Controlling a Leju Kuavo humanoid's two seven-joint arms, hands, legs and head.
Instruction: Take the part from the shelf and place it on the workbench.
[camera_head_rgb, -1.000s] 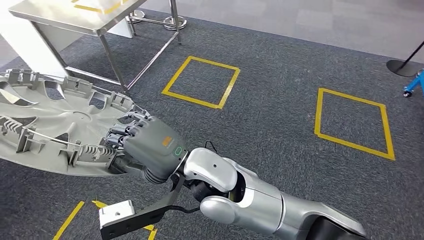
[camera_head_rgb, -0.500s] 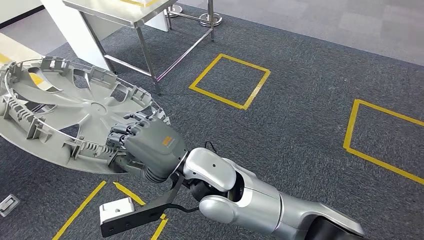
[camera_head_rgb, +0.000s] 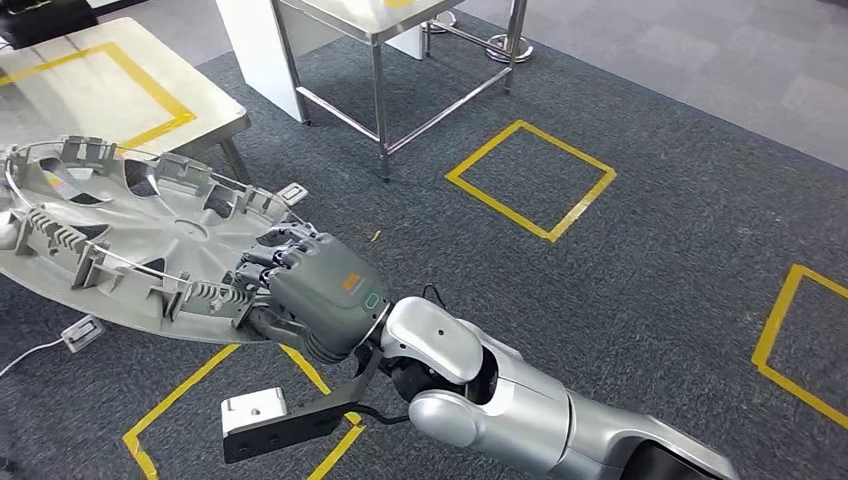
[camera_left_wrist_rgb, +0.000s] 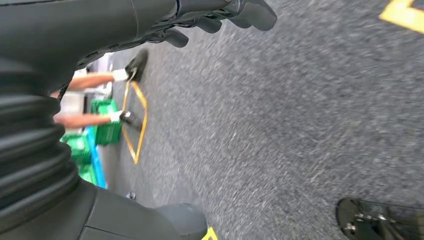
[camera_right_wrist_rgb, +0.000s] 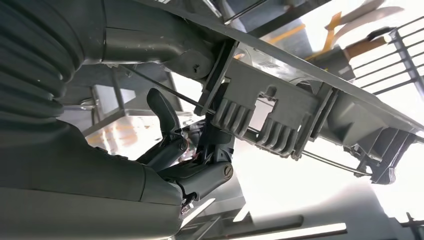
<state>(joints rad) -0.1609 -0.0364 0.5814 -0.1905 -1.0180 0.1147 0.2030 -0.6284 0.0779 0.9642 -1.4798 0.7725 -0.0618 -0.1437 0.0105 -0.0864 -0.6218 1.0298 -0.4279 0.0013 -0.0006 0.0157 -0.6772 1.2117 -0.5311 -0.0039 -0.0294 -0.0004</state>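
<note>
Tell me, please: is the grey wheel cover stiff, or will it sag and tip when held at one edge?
Likely stiff: the wheel cover keeps flat though the right hand grips only its rim. Probably light, being thin ribbed plastic. It may tip, since most overhangs the grip.

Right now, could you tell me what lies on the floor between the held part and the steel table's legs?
In the head view, bare grey carpet, apart from a small white floor socket plate and one small yellow scrap, separates the part from the table legs.
</note>
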